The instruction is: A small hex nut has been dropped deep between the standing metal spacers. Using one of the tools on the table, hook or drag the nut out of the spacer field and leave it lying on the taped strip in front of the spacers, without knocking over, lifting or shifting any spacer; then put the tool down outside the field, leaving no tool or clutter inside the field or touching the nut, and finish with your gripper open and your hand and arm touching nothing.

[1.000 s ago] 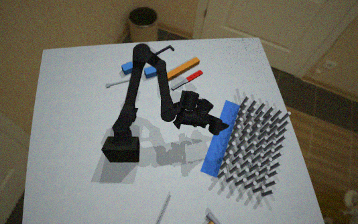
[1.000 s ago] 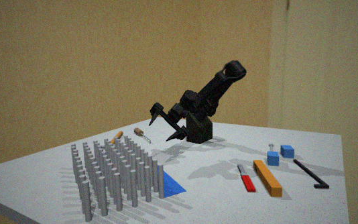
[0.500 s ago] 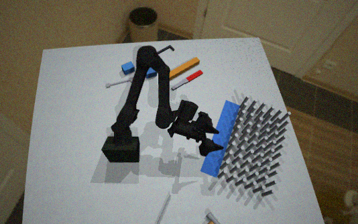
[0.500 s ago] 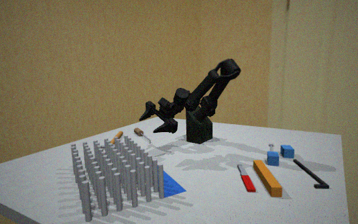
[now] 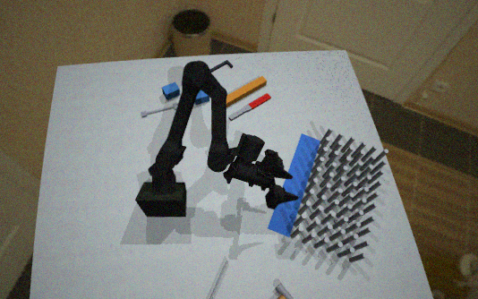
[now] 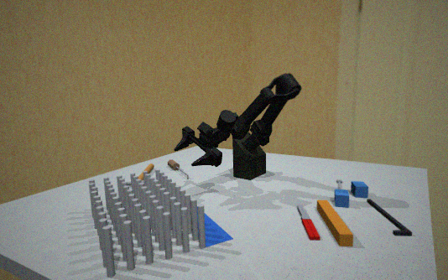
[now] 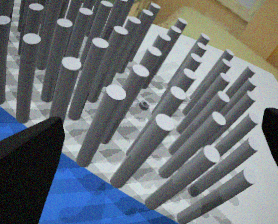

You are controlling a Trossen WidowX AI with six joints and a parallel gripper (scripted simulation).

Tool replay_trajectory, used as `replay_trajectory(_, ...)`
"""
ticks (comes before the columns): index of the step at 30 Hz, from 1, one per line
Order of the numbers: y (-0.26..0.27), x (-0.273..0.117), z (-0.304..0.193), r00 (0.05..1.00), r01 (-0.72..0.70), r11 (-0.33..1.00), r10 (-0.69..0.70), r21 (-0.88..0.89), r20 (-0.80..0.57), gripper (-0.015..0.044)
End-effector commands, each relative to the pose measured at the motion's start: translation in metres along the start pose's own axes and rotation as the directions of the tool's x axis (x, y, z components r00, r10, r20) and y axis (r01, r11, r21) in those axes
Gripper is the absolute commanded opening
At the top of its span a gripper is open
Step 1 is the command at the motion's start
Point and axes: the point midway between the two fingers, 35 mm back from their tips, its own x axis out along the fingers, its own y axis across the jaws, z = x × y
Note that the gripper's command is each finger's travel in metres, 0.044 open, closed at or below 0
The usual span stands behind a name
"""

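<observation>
From the top, the gripper point(image 5: 294, 187) point(image 6: 184, 157) is seen spread wide and empty above the blue strip point(image 5: 279, 224) point(image 6: 216, 235) point(image 7: 72, 192). In the exterior view, it is held above the worktop point(image 5: 95, 134) point(image 6: 269, 256). In the wrist view, the nut point(image 7: 144, 105) is seen lying between spacers point(image 7: 97, 127).

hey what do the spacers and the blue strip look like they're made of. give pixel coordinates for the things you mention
Spacers point(image 5: 353, 175) point(image 6: 168, 236) point(image 7: 96, 127): perhaps dull grey metal, smooth, evenly coloured, without sharp glints.
Blue strip point(image 5: 304, 154) point(image 6: 216, 235) point(image 7: 72, 192): probably matte tape or plastic film, flat and flush with the table.

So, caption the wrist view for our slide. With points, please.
A small dark hex nut point(image 7: 144, 105) lies among upright grey cylindrical metal spacers point(image 7: 98, 127).
</observation>
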Motion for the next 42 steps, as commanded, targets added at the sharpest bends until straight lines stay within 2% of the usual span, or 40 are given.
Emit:
replay_trajectory(1, -0.001, 0.0, 0.0, 1.0, 0.005, 1.0, -0.005, 0.004, 0.001, 0.044)
replay_trajectory(14, -0.013, 0.005, -0.003, 0.999, 0.034, 0.999, -0.034, -0.025, -0.023, 0.044)
replay_trajectory(21, -0.118, 0.027, -0.035, 0.941, 0.177, 0.949, -0.241, -0.26, -0.238, 0.044)
replay_trajectory(26, -0.188, 0.011, -0.085, 0.836, 0.179, 0.926, -0.322, -0.334, -0.445, 0.044)
replay_trajectory(31, -0.236, -0.005, -0.123, 0.734, 0.054, 0.904, -0.324, -0.424, -0.597, 0.044)
replay_trajectory(34, -0.267, -0.022, -0.154, 0.649, -0.104, 0.885, -0.286, -0.454, -0.705, 0.044)
replay_trajectory(42, -0.307, -0.069, -0.215, 0.496, -0.455, 0.808, -0.118, -0.374, -0.86, 0.044)
